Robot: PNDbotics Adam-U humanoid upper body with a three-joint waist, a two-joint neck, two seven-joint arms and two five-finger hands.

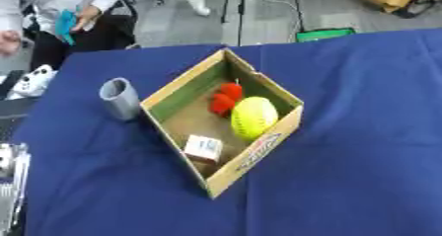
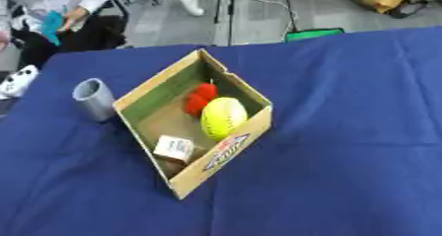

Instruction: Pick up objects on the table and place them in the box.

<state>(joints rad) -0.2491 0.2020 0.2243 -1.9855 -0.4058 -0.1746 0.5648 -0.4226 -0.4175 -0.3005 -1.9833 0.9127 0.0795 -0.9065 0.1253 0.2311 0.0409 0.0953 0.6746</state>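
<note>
An open cardboard box (image 1: 286, 127) sits turned like a diamond in the middle of the blue table. Inside it lie a yellow-green ball (image 1: 254, 117), two small red pieces (image 1: 226, 98) behind the ball, and a small white carton (image 1: 203, 147) near the front corner. A grey cup (image 1: 120, 98) stands upright on the cloth just left of the box, close to its left wall. Neither of my hands shows over the table in either view.
The blue tablecloth (image 2: 345, 131) stretches wide to the right and front of the box. A silvery metal part (image 1: 10, 180) shows at the lower left edge, off the table. A white game controller (image 1: 33, 79) lies beyond the far left corner, near a seated person.
</note>
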